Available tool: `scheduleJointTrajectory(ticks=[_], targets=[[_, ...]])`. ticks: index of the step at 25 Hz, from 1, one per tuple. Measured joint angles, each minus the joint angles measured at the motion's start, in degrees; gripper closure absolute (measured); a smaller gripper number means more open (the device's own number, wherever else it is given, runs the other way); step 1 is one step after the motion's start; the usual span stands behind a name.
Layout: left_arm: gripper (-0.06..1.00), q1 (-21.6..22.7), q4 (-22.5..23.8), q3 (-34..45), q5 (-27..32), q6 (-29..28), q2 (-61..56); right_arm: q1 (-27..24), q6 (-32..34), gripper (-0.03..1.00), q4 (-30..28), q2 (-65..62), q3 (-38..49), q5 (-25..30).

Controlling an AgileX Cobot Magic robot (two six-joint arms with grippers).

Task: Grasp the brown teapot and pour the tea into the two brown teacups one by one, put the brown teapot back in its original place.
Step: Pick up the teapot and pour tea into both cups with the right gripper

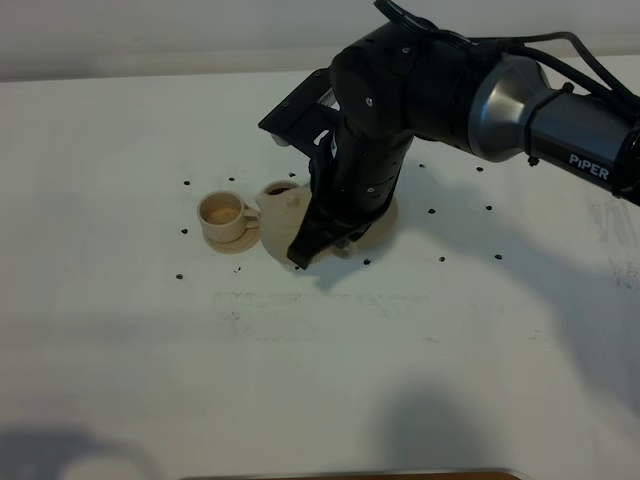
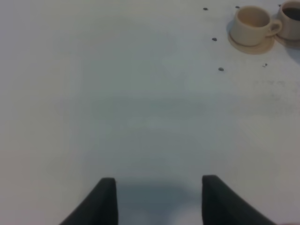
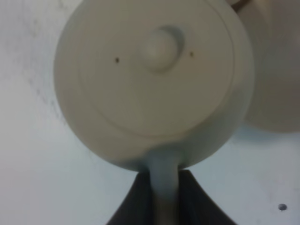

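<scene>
The brown teapot (image 1: pixel 278 232) hangs tilted just above the table, its spout toward a teacup (image 1: pixel 283 188) that holds dark tea. My right gripper (image 1: pixel 301 256) is shut on the teapot's handle (image 3: pixel 164 187), and the lidded body (image 3: pixel 154 79) fills the right wrist view. The other teacup (image 1: pixel 222 210) stands empty on its saucer (image 1: pixel 236 240) to the left. Both cups show in the left wrist view, the empty one (image 2: pixel 252 23) and the filled one (image 2: pixel 291 18) at the picture's edge. The original place, a wide saucer (image 1: pixel 387 222), lies partly hidden behind my right arm. My left gripper (image 2: pixel 159 201) hovers open over bare table.
Small black dots (image 1: pixel 186 184) are scattered on the white table around the tea set. My right arm (image 1: pixel 420 90) reaches in from the right and covers the back of the set. A metal edge (image 1: pixel 350 474) runs along the table's front.
</scene>
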Motion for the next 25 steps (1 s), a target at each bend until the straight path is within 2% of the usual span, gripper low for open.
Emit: scheduleJointTrajectory(ticks=[9, 16, 25], targets=[[0.47, 0.0, 0.0, 0.0, 0.0, 0.0, 0.0, 0.0, 7.82, 0.88, 0.13, -0.33, 10.89, -11.02], [0.47, 0.0, 0.0, 0.0, 0.0, 0.0, 0.0, 0.0, 11.24, 0.88, 0.13, -0.33, 13.0, -18.54], [0.47, 0.0, 0.0, 0.0, 0.0, 0.0, 0.0, 0.0, 11.92, 0.88, 1.38, 0.42, 16.52, -23.31]])
